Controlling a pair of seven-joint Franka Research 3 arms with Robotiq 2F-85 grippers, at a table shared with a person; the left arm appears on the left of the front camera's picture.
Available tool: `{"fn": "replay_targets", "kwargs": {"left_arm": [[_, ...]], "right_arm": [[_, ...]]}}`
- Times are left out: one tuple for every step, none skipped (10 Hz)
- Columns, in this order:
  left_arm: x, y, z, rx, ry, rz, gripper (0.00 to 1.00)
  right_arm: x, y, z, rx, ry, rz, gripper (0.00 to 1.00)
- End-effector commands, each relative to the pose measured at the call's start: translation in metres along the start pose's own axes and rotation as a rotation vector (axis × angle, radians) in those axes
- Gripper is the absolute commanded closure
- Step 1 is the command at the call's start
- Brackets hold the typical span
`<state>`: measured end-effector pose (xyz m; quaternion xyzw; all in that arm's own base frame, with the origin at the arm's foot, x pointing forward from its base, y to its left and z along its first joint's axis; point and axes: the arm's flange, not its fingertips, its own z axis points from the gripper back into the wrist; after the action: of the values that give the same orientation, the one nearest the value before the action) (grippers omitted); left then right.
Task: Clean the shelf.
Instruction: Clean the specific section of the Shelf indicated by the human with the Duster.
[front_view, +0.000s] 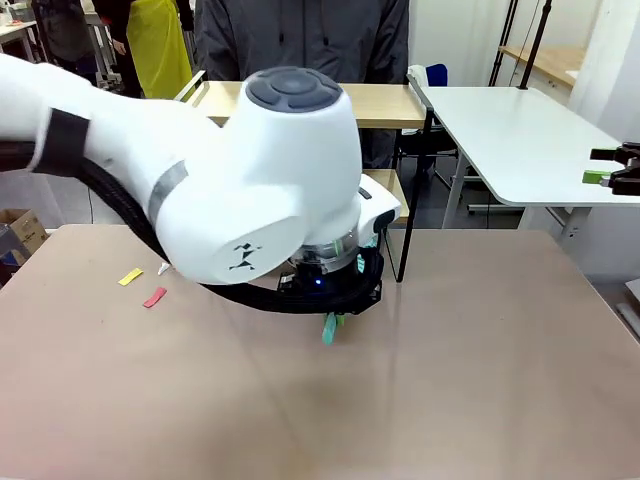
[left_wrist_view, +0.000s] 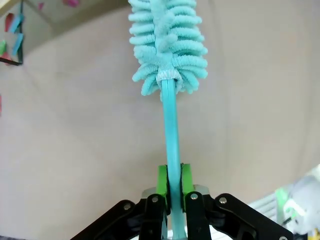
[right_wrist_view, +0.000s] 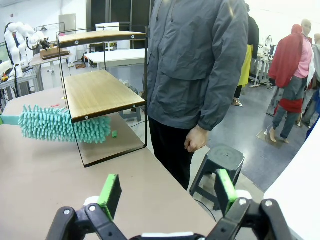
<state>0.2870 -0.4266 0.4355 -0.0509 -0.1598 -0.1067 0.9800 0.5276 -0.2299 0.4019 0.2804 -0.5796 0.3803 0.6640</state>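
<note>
Bulk of the left arm, wrist bent low over the desk, hides most of the shelf at the far edge from the front. The left pincer clamps the handle of a teal microfiber duster, its head under the shelf's lower board. The right pincer hangs wide open, empty, facing the shelf.

No words, numbers or brand names could be read anywhere, and the only mark was a small black emblem without letters, printed on the white housing of the left arm.
</note>
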Motion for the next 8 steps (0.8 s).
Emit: {"fn": "replay_targets", "kwargs": {"left_arm": [[0.017, -0.032, -0.023, 0.015, -0.068, 0.034, 0.87], [0.022, -0.041, -0.032, 0.002, -0.070, 0.037, 0.87], [0.027, -0.045, -0.039, -0.006, -0.079, 0.052, 0.87], [0.033, -0.046, -0.046, -0.008, -0.088, 0.074, 0.87], [0.037, -0.045, -0.053, -0.001, -0.098, 0.092, 0.87], [0.041, -0.044, -0.062, 0.012, -0.099, 0.099, 0.87], [0.043, -0.045, -0.072, 0.010, -0.089, 0.104, 0.87], [0.045, -0.047, -0.082, 0.004, -0.068, 0.099, 0.87]], "right_arm": [[0.003, 0.001, -0.001, 0.000, -0.002, 0.004, 0.00], [0.003, 0.001, -0.001, 0.000, -0.002, 0.004, 0.00], [0.003, 0.001, -0.001, 0.000, -0.002, 0.004, 0.00], [0.003, 0.001, -0.001, 0.000, -0.002, 0.004, 0.00], [0.003, 0.001, -0.001, 0.000, -0.002, 0.004, 0.00], [0.003, 0.001, -0.001, 0.000, -0.002, 0.004, 0.00], [0.003, 0.001, -0.001, 0.000, -0.002, 0.004, 0.00], [0.003, 0.001, -0.001, 0.000, -0.002, 0.004, 0.00]]}}
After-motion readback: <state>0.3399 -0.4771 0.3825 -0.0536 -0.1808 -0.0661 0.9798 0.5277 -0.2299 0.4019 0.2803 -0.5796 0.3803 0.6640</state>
